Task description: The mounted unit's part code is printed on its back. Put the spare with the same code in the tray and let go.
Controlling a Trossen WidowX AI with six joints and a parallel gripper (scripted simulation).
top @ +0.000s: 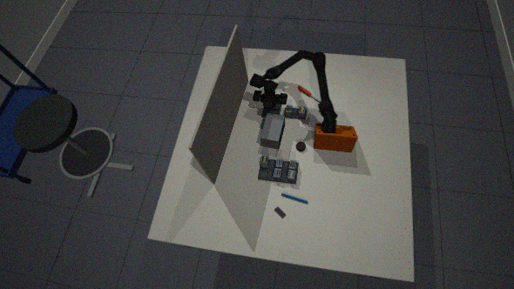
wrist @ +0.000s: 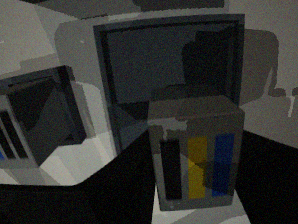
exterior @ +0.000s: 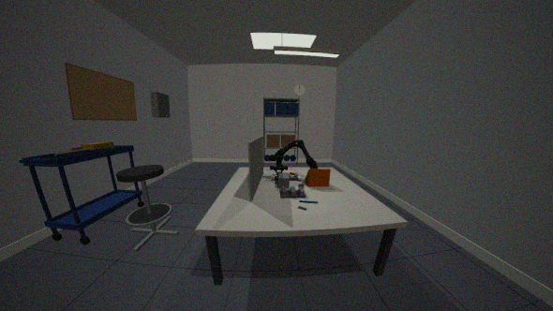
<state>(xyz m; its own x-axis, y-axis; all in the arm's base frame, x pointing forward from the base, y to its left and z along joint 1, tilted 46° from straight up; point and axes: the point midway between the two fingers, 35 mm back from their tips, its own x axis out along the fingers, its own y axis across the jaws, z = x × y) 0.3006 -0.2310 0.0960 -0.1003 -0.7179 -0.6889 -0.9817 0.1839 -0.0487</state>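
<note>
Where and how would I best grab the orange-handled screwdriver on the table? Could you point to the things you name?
I'd take the screwdriver (top: 304,90) by its orange handle, coming from above with the fingers across its length. It lies flat, and the handle is thicker than the thin shaft, which points toward the arm's base. The gripper (top: 269,109) (wrist: 184,132) would have to be free first; it holds a striped block (wrist: 196,167).

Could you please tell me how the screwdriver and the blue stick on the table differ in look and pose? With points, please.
The screwdriver (top: 305,90) has an orange handle and a thin shaft, while the blue stick (top: 294,198) (exterior: 308,201) is one colour from end to end. The screwdriver lies beyond the grey box, near the arm; the blue stick lies on the other side, past the rack of striped blocks. Both are slender and lie on the table.
</note>
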